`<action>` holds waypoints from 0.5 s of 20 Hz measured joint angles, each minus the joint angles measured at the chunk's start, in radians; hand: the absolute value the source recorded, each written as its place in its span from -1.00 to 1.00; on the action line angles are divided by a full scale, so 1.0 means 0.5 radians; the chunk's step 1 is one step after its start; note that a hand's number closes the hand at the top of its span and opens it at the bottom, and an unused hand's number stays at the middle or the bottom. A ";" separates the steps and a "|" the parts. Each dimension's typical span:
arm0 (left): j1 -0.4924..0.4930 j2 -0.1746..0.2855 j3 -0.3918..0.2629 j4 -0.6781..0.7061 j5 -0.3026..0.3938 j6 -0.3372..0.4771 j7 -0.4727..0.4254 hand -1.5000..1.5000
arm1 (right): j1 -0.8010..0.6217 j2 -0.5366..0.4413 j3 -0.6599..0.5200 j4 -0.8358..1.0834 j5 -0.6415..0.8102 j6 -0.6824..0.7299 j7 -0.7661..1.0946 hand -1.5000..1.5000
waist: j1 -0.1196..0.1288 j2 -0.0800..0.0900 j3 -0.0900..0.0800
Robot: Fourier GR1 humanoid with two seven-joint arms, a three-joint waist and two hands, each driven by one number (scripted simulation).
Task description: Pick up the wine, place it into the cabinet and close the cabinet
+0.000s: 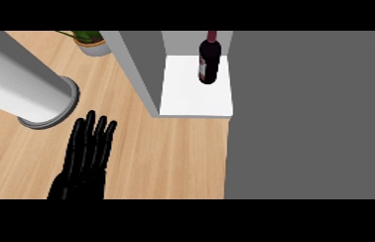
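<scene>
We are noting the left hand [86, 156] lying open, fingers straight, over the floor. The wine bottle [209, 62] is standing upright inside the cabinet [139, 72]. We are judging it heavy, slippery, breakable glass, best gripped round its body. The right hand is not showing.

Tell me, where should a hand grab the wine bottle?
Grip the bottle round its wide body, below the thin neck. It stands upright on the white shelf, with a grey wall on its left, so come from the open front, the side nearest the robot.
</scene>
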 measured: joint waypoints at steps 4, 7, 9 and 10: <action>0.235 0.150 0.131 -0.166 0.034 -0.063 -0.047 -1.00 | 0.065 -0.009 0.152 -0.017 -0.044 0.030 0.119 1.00 | 0.005 0.001 -0.001; 0.431 0.254 0.279 -0.256 0.108 -0.182 -0.116 -1.00 | 0.091 0.050 0.330 -0.023 -0.048 -0.003 0.182 1.00 | 0.012 0.000 -0.002; 0.583 0.310 0.353 -0.326 0.140 -0.251 -0.170 -1.00 | 0.096 0.087 0.438 -0.029 -0.048 -0.041 0.231 1.00 | 0.017 0.001 -0.002; 0.654 0.333 0.389 -0.340 0.157 -0.299 -0.204 -1.00 | 0.090 0.118 0.516 -0.031 -0.040 -0.071 0.261 1.00 | 0.019 0.001 -0.001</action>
